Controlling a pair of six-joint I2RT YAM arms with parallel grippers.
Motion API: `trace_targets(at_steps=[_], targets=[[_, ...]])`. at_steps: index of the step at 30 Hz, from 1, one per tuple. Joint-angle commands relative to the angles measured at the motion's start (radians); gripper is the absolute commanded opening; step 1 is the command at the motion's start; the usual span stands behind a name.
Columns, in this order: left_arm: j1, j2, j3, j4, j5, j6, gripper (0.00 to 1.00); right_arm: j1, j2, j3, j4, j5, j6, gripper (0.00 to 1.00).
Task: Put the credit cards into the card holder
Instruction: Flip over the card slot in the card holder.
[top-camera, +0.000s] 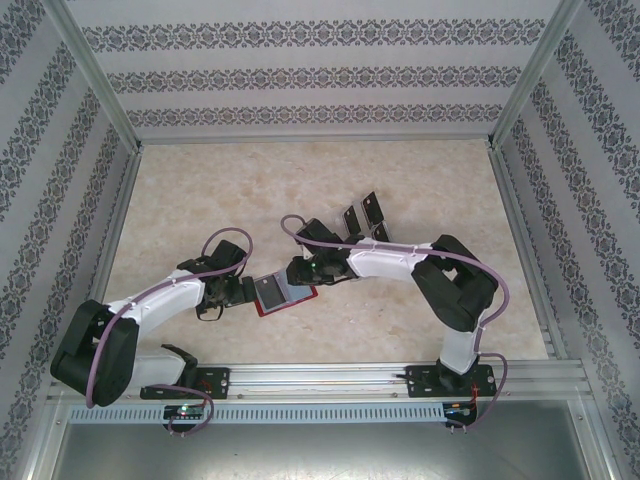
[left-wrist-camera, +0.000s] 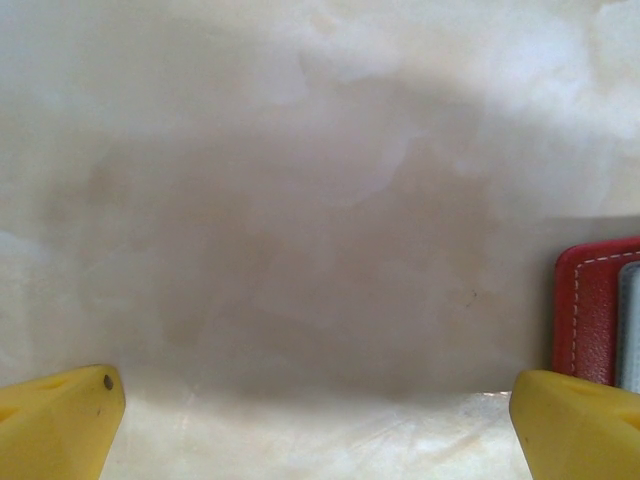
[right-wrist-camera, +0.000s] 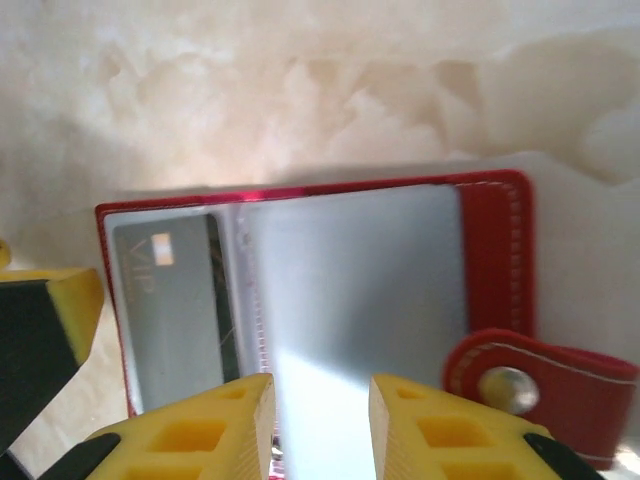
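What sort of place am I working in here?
Probably a lab test cell, not a home: a marble-look tabletop boxed in by aluminium posts, wallpapered panels on three sides, and a metal mounting rail along the near edge.

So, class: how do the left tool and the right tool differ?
The left tool has its fingers spread wide; the right tool holds them close together. The left tool hangs over bare table beside the wallet; the right tool is over the open wallet. Both have yellow fingers.
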Motion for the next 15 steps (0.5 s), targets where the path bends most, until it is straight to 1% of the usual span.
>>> trace_targets(at_steps=[1, 11, 15], targets=[[-0.009, 0.019, -0.007, 0.027, 0.005, -0.010, 1.00, -0.003, 0.010, 0.024, -0.038, 0.030, -0.040, 0.32], [-0.009, 0.025, 0.001, 0.026, 0.007, -0.004, 1.00, -0.010, -0.009, 0.005, -0.080, 0.097, -0.062, 0.32], [-0.008, 0.028, 0.003, 0.026, 0.008, -0.004, 1.00, -0.011, 0.002, 0.005, -0.084, 0.086, -0.063, 0.32]])
